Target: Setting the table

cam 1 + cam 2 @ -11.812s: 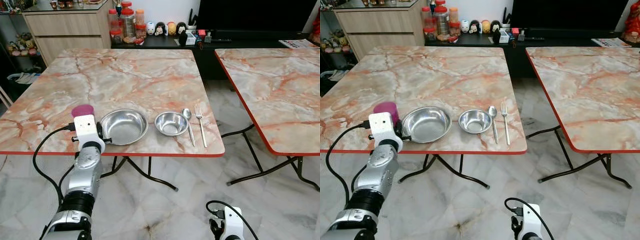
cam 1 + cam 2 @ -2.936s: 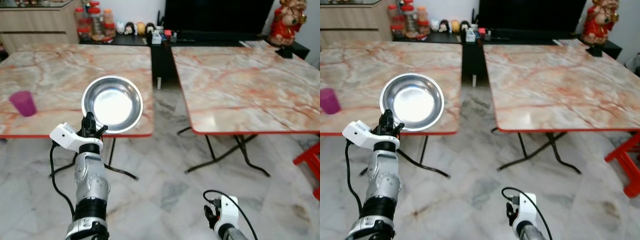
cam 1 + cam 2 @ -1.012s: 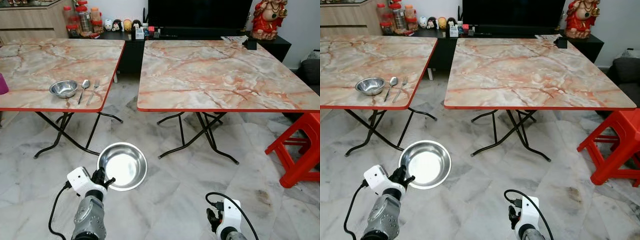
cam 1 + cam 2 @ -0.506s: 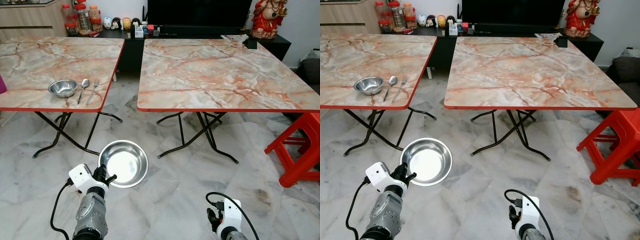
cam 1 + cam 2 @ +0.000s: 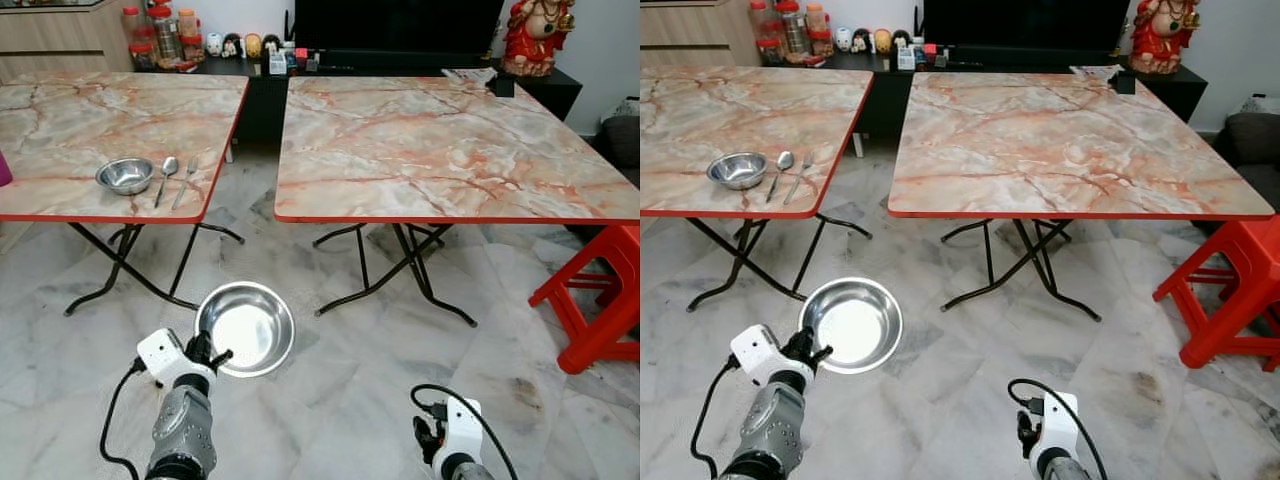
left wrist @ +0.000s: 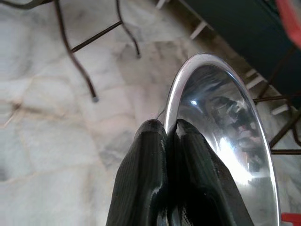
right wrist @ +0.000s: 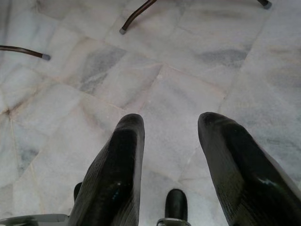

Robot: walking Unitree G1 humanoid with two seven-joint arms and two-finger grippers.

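Observation:
I hold a large steel bowl (image 5: 245, 327) in front of me, above the marble floor. My left gripper (image 5: 210, 357) is shut on its near rim; in the left wrist view the two black fingers (image 6: 181, 155) pinch the rim of the steel bowl (image 6: 221, 127). On the left table (image 5: 60, 120) lie a small steel bowl (image 5: 125, 175), a spoon (image 5: 167, 175) and a fork (image 5: 188, 180). The right table (image 5: 450, 150) ahead is bare. My right gripper (image 7: 171, 155) hangs low and open over the floor, with its wrist (image 5: 455, 450) at the bottom right.
A red stool (image 5: 600, 300) stands at the right edge. Both tables rest on black folding legs (image 5: 400, 265). A dark TV console (image 5: 390, 50) with jars and figurines lines the far wall. A purple cup's edge (image 5: 4, 168) shows at far left.
Over the last half second almost nothing shifts; the bowl stays in my left gripper. Earlier, I lifted it from the left table and backed away, turning right.

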